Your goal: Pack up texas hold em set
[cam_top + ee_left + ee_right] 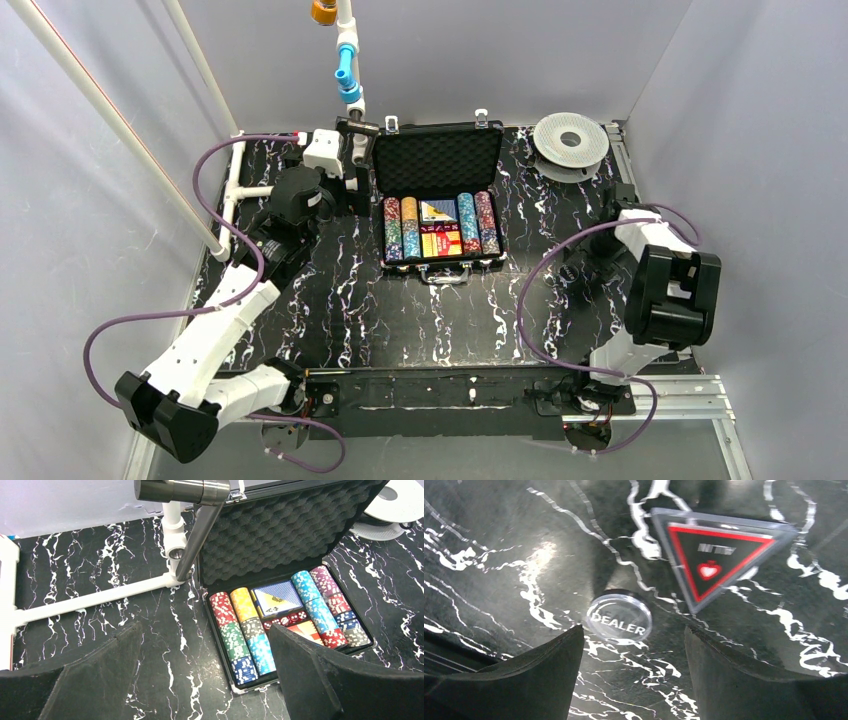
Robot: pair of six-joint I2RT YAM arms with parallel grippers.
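The black briefcase [438, 150] stands open at the back centre, its foam-lined lid up. Rows of multicoloured chips [240, 630], a blue card deck [275, 597], red dice [290, 618] and a red-orange deck [305, 629] lie inside. My left gripper [204, 627] is open and empty, high over the table just left of the case. My right gripper [634, 645] is open and empty, close above the table. A clear round DEALER button [619, 616] lies just ahead of its fingertips, beside a black triangular piece with a red border [716, 555]. No yellow or blue discs show outside the case.
A round white-grey spool [570, 145] sits at the back right corner. A white pipe frame [100, 597] and a metal rod [200, 530] stand close to the case's left side. Grey walls enclose the black marbled table [420, 320].
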